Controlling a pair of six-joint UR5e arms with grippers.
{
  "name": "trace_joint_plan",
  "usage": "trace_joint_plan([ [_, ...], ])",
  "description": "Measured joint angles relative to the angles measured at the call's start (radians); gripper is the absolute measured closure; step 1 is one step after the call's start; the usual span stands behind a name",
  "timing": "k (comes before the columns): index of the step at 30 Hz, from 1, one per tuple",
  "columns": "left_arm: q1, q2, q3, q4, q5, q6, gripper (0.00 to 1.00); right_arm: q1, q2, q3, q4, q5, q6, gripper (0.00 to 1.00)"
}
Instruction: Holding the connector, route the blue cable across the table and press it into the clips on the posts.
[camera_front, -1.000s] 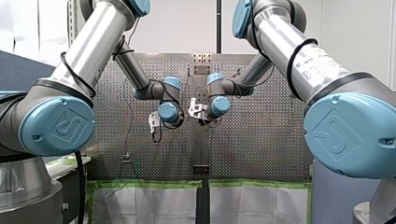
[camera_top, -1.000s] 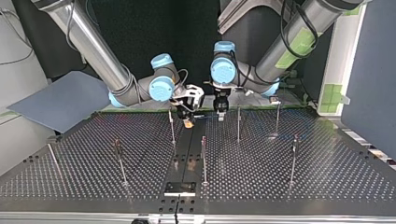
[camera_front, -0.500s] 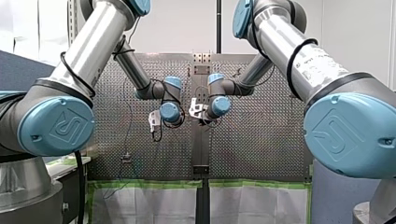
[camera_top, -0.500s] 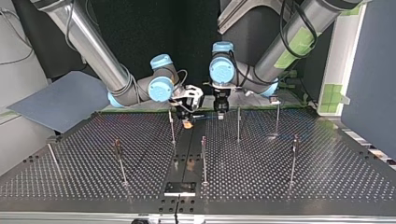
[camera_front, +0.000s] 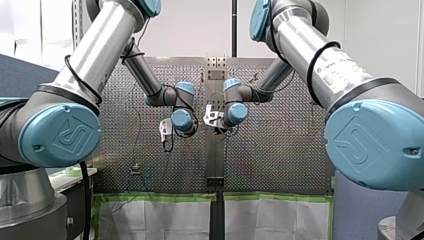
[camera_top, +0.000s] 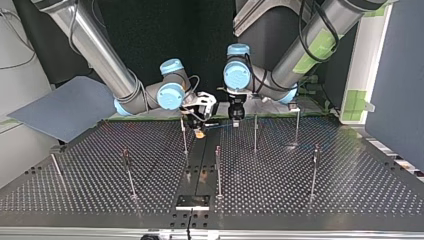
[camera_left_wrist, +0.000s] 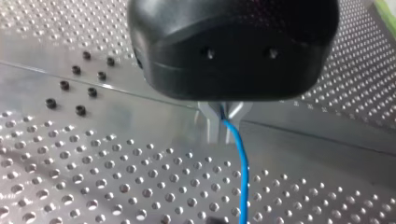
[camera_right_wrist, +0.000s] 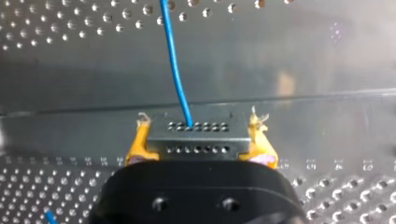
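At the arm-side edge of the desk (camera_top: 300, 190), your right gripper (camera_right_wrist: 200, 125) is clamped on the connector (camera_right_wrist: 201, 140), anchoring the cable (camera_right_wrist: 175, 60) end. Your left gripper (camera_left_wrist: 224, 122) is closed on the cable nearby, likely to feed it toward the posts (camera_top: 255, 132).

Bright even light; glare on table (camera_right_wrist: 285, 84); dark bkgd, top view.

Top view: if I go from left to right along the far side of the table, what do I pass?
Grey sheet → my right gripper → my left gripper → white panel.
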Motion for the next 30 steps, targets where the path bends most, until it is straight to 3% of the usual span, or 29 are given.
trace_joint_plan([
  [1,-0.001,0.0,0.0,0.0,0.0,-0.002,0.54,0.0,0.0,0.0,0.0,0.0,0.0,1.0],
  [3,-0.002,0.0,0.0,0.002,0.001,-0.006,0.33,0.001,0.0,0.0,0.0,0.0,0.0,1.0],
  [4,-0.003,0.0,0.0,0.003,0.001,-0.008,0.33,0.0,0.0,0.0,0.0,0.0,-0.001,1.0],
  [6,-0.004,0.0,0.001,0.009,0.004,-0.012,0.19,0.001,0.0,0.0,0.0,0.001,-0.001,1.0],
  [9,-0.004,-0.002,0.005,0.018,0.014,-0.023,0.11,0.001,0.0,0.0,0.0,0.001,-0.001,1.0],
  [20,-0.004,-0.073,0.092,-0.023,0.007,-0.041,0.13,0.002,0.0,-0.001,0.0,-0.002,-0.001,1.0],
  [21,-0.004,-0.074,0.097,-0.023,0.006,-0.041,0.2,0.002,0.0,-0.001,0.0,-0.003,-0.001,1.0],
  [22,-0.005,-0.075,0.1,-0.024,0.005,-0.042,0.2,0.001,0.0,-0.001,0.0,-0.003,-0.001,1.0],
  [24,-0.006,-0.076,0.103,-0.023,-0.003,-0.041,0.35,0.001,0.0,-0.001,0.0,-0.004,0.0,1.0],
  [25,-0.006,-0.076,0.104,-0.022,-0.008,-0.041,0.35,0.001,0.0,-0.001,0.0,-0.004,0.0,1.0],
  [27,-0.009,-0.076,0.105,-0.021,-0.019,-0.038,0.59,0.001,0.0,-0.001,0.0,-0.004,0.0,1.0],
  [28,-0.011,-0.076,0.105,-0.021,-0.024,-0.036,0.59,0.001,0.0,-0.001,0.0,-0.004,0.0,1.0],
  [29,-0.013,-0.076,0.105,-0.022,-0.028,-0.034,0.69,0.001,0.0,-0.001,0.0,-0.004,0.0,1.0],
  [30,-0.014,-0.076,0.105,-0.022,-0.031,-0.032,0.85,0.001,0.0,-0.002,0.0,-0.004,0.0,1.0],
])
